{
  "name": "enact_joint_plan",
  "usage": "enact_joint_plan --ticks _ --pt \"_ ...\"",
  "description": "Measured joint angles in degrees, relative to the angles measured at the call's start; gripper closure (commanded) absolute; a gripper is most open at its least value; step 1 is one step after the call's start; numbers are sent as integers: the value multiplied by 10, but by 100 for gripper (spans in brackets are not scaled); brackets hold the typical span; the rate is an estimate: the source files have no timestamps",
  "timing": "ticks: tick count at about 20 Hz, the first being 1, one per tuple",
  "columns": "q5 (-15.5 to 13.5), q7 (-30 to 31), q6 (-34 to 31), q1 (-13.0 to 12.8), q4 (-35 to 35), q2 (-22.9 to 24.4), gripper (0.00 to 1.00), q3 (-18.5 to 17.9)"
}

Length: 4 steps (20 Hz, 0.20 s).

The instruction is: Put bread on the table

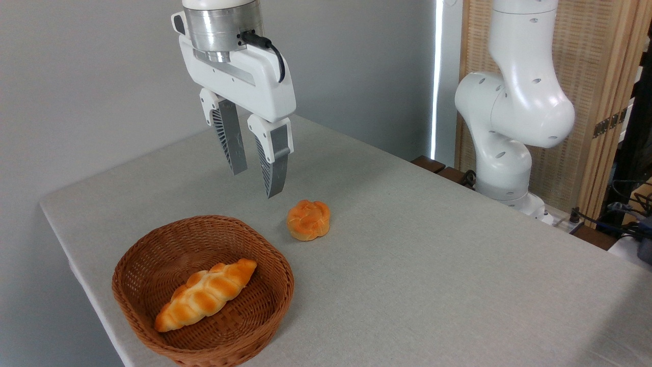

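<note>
White two-finger gripper [257, 171] with grey ribbed pads is held above the table, fully open and empty. The small round knotted golden-orange bun [308, 219] is seen on the light grey-beige cloth table [433, 265], just beside the brown woven wicker basket [153, 255], so the placing is judged as done. The long braided golden loaf [205, 294] is kept in the basket, and the arm's upper part is cut off by the frame.

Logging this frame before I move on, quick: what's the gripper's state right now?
Gripper: open and empty, raised above the table; the bread sits on the cloth below it, untouched.
</note>
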<state>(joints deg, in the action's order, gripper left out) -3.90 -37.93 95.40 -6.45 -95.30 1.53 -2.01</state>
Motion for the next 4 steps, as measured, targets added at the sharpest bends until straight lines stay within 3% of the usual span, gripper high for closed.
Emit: enact_joint_plan --ticks 4 --pt "0 0 0 8 0 0 0 8"
